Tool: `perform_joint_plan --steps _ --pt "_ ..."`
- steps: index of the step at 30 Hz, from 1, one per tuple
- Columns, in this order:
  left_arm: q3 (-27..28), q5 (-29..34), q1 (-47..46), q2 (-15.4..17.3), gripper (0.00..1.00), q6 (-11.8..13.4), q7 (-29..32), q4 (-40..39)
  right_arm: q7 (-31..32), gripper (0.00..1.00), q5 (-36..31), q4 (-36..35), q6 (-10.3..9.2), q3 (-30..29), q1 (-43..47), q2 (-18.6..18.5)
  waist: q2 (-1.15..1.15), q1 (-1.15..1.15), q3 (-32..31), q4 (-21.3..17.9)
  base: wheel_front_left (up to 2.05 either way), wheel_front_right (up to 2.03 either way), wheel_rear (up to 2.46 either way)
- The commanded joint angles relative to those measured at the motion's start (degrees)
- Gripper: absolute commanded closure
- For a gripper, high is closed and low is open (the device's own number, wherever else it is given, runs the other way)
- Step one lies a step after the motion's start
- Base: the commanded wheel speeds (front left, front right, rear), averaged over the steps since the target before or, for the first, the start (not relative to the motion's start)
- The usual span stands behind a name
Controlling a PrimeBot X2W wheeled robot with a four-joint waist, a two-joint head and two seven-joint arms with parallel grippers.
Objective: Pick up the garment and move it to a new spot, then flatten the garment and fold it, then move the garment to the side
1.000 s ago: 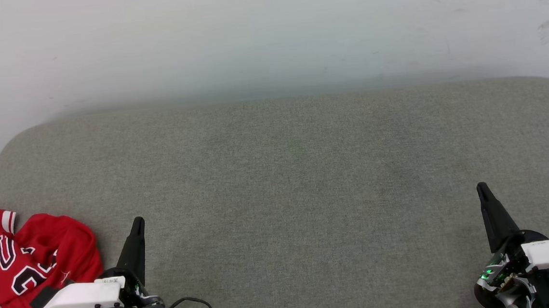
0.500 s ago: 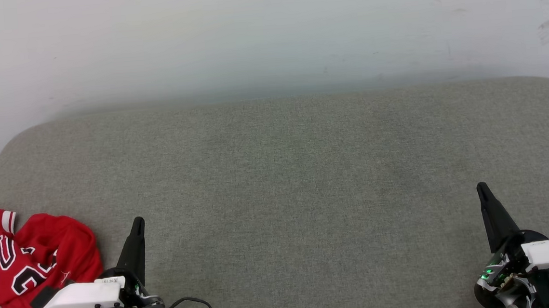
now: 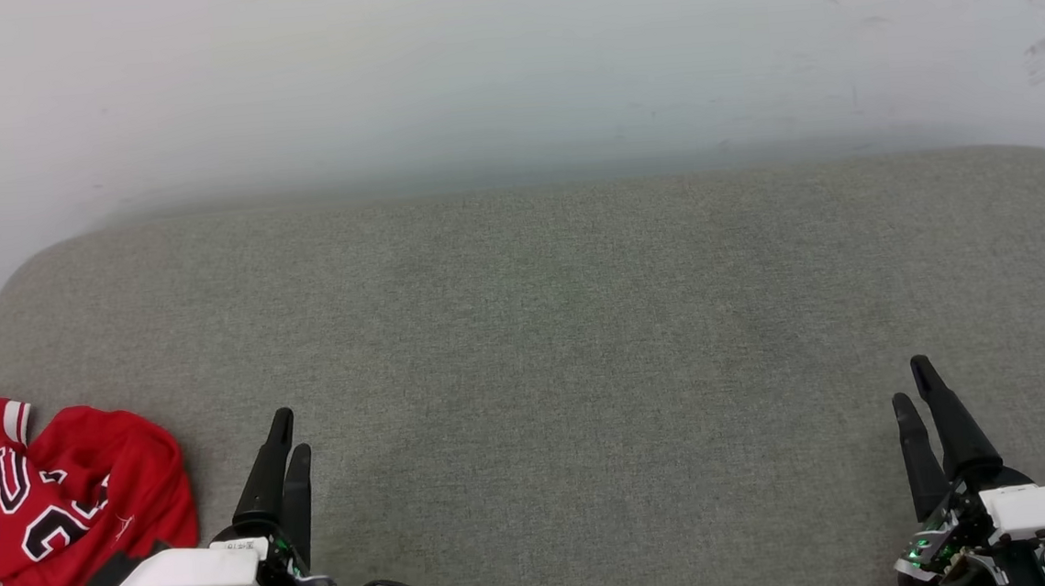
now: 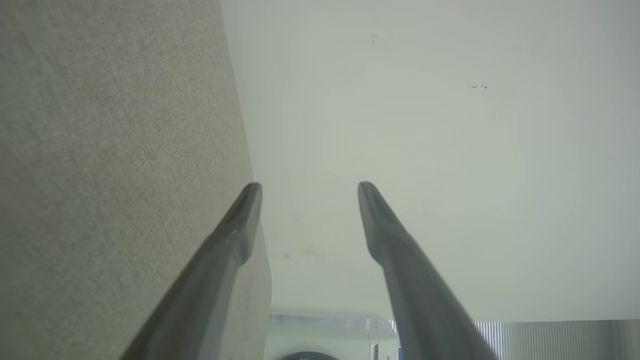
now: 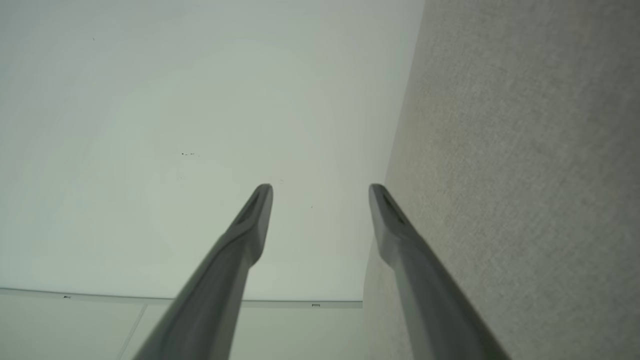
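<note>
**Head view, lower edge.** The left gripper (image 3: 291, 430) sits at lower left and the right gripper (image 3: 909, 378) at lower right. Each has its two dark fingers (image 4: 400, 260) apart with nothing between them, and both wrist views show the same open gap. A black cable (image 3: 396, 581) loops out beside the left wrist.

**Lower left.** The garment (image 3: 49, 491), red with black white-outlined lettering, lies crumpled just left of the left gripper. The frame edge cuts part of it off, and it appears to lie close to the left edge of the table (image 3: 563, 345).

**Centre to top.** The grey cloth-covered table runs bare to the pale wall (image 3: 506, 64).

**Likely hazards.**
- A pinch on the bunched heap may take one layer or several — the garment could then lift twisted or slip free.
- A sideways drag so near the edge could push it off the table.
- The cable could catch as the left arm swings over.
- The right gripper, well apart from the garment, would need a long reach across to help.
</note>
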Motion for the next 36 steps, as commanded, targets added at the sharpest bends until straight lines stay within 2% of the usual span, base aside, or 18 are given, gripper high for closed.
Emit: perform_joint_plan --steps 1,14,18,24,36 --pt "-0.82 -0.3 -0.69 0.11 0.0 -0.06 -0.41 -1.86 -0.76 0.0 -0.4 -1.82 0.01 0.51 -0.22 -0.19 0.0 0.0 -0.01 0.02 0.0 0.0 0.0" --pt "-3.48 0.42 0.35 0.14 0.0 -0.09 -3.11 -6.74 -4.15 0.0 -1.71 -5.81 0.01 2.66 0.91 -0.85 0.0 0.0 -0.11 0.17 0.0 0.0 0.0" --pt "-4.37 1.97 0.46 0.42 0.0 -0.09 -4.53 -8.13 -5.14 0.0 -3.95 -6.38 0.01 2.94 1.06 -1.53 0.0 0.0 -0.11 0.24 0.0 0.0 0.0" --pt "-6.91 9.21 0.28 2.5 0.0 -0.1 -7.02 -8.61 -6.53 0.0 -13.5 -6.52 0.01 2.87 1.0 -2.27 0.0 0.0 -0.19 0.32 0.0 0.0 0.0" --pt "-4.88 29.36 1.25 0.69 0.0 -0.12 -9.42 -10.02 -8.92 0.0 -37.6 -8.07 0.02 3.31 1.62 -1.39 0.0 0.0 -0.33 0.49 0.0 0.0 0.0"
